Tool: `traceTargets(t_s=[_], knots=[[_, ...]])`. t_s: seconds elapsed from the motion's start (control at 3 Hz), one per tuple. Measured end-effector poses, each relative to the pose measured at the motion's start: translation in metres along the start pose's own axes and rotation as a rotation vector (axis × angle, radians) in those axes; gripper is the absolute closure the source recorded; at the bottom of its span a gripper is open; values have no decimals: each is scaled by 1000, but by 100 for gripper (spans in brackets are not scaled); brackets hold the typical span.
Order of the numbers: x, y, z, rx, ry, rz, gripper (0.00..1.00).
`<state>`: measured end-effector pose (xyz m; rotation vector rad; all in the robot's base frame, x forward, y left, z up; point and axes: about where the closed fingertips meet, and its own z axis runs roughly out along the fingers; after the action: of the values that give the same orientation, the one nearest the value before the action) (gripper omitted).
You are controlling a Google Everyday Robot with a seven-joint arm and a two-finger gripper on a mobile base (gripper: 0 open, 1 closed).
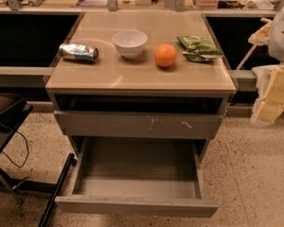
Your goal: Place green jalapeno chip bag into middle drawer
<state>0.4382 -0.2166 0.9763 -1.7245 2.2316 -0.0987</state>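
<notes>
The green jalapeno chip bag (pixel 199 48) lies flat on the right side of the cabinet top, next to an orange (pixel 165 55). The middle drawer (pixel 137 206) is pulled out towards me, below the scratched drawer front (pixel 138 125), and its grey floor holds nothing. My gripper (pixel 272 96) is a pale yellowish shape at the right edge of the camera view, beside the cabinet's right side. It is apart from the bag and holds nothing that I can see.
A white bowl (pixel 129 42) and a crushed silver can (pixel 79 52) sit on the cabinet top (pixel 109 77). A dark stand with cables (pixel 7 122) is at the left. A black bar (pixel 57 190) leans by the drawer's left corner. The floor is speckled.
</notes>
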Motion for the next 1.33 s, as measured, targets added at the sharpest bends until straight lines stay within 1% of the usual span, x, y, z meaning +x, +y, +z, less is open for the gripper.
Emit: traceTargets(t_s=[0.33,0.67,1.0,1.33], knots=[[0,0,0,0,0,0,0],[-4,-15,-3,14,-22,-15,0],[-18,-67,1,68,4,-21,0],[-27,-135,31,66,113,-29,0]])
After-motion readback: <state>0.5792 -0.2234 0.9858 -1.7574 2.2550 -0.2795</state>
